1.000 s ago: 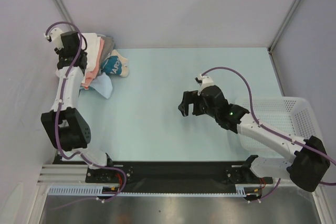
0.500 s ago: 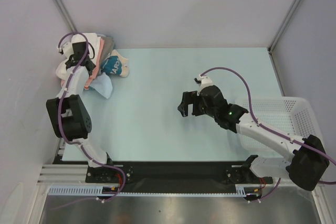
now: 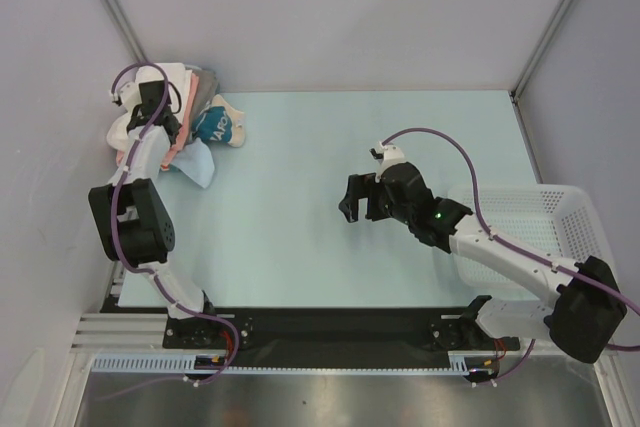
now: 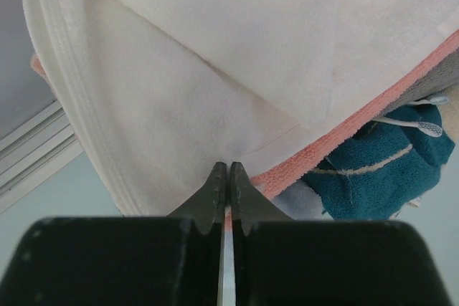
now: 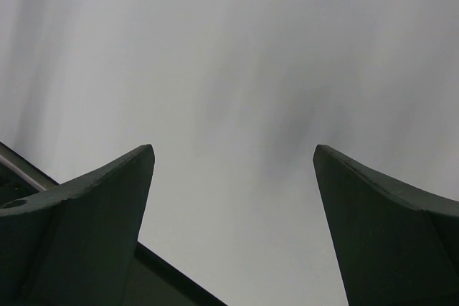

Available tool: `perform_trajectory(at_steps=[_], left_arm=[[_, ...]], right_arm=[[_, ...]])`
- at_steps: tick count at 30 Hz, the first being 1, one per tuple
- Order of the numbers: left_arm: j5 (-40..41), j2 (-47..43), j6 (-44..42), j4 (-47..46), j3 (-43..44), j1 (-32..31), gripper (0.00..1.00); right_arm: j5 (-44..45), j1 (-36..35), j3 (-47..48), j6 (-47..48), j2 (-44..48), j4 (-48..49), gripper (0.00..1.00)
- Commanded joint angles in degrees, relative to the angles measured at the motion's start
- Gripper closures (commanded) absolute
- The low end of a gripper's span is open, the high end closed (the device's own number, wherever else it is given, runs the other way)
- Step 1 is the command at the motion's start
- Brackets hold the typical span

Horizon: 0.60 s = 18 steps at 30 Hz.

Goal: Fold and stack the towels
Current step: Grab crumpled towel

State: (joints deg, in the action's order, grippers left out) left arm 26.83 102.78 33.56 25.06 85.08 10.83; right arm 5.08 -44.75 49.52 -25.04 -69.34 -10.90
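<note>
L gripper (image 4: 228,174) now clamped on white towel (image 4: 215,55)

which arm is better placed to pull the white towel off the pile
Left. The left pincer is closed right at the white towel edge; the right pincer hangs open over the bare table, far from it.

The side wall (image 3: 50,97) left of the towel heap (image 3: 190,107) and the back wall (image 3: 350,17) behind it crowd close, and the teal bundle (image 3: 215,125) lies against its right edge. Right of the heap I see bare table (image 3: 290,207) as far as the right gripper (image 3: 360,199), with the white basket (image 3: 585,209) beyond. The heap's near side looks passable, though my left arm (image 3: 135,177) hides part.
</note>
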Motion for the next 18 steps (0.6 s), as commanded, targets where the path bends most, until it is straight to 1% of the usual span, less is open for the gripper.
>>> perform_trajectory(at_steps=[1,2,6,9,12,15,18], left_arm=[[0.41,-0.3,0.1,0.51,3.16,0.6,0.98],[0.76,-0.56,-0.16,0.78,3.51,0.6,1.0],[1.82,-1.62,-1.65,1.74,6.06,0.6,1.0],[2.79,-2.06,-2.27,3.85,10.62,0.51,1.0],[2.79,-3.46,-3.94,3.51,12.91,-0.19,0.99],[3.14,-4.69,-7.19,2.28,14.41,-2.39,1.0],[3.49,-4.17,-10.7,3.68,19.32,-5.9,0.99]], right_arm=[[-0.16,0.28,0.58,0.08,-0.27,0.79,0.0],[-0.16,0.28,0.58,0.08,-0.36,0.88,0.0],[-0.33,0.28,0.58,-0.01,-0.71,1.05,0.0],[-0.33,0.37,0.58,-0.01,-1.06,1.23,0.0],[-0.6,0.37,0.58,-0.01,-1.58,1.67,0.0],[-0.6,0.37,0.58,-0.19,-2.2,2.1,0.0],[-0.34,0.37,0.23,-0.19,-2.72,2.89,0.0]])
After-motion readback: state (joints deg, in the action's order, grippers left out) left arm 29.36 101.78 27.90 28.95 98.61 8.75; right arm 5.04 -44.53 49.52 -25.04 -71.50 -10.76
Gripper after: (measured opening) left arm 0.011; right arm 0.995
